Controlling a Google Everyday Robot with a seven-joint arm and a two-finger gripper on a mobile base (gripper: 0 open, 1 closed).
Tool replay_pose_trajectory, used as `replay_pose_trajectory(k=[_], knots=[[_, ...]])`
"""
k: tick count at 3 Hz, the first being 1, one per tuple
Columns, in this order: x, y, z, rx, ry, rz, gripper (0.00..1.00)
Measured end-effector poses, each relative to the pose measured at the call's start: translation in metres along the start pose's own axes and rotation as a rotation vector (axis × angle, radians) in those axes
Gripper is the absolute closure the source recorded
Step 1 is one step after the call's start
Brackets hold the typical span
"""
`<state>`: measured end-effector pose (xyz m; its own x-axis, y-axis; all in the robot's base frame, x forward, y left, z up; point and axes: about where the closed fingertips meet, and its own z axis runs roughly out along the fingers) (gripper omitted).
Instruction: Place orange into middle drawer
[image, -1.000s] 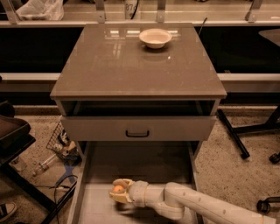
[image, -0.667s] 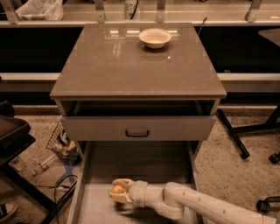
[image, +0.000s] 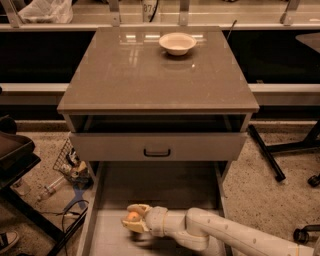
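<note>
At the bottom of the frame, the gripper (image: 129, 219) is opening its jaws around the orange (image: 134, 216). It sits within the open middle drawer (image: 160, 187), with bare floor toward the left wall.

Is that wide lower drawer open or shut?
Open: the middle drawer is pulled far out, pale floor showing, and the gripper is releasing the orange over its floor.
</note>
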<state>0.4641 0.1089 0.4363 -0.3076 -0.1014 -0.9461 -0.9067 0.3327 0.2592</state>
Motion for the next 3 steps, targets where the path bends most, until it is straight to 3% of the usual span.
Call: replay_pose_trajectory(k=[1, 2, 3], knots=[[-0.0003, 0.001, 0.0011, -0.003, -0.001, 0.0, 0.06], [-0.0006, 0.0017, 0.0019, -0.005, -0.001, 0.0, 0.0], [-0.0006, 0.0018, 0.0019, -0.005, -0.001, 0.0, 0.0]])
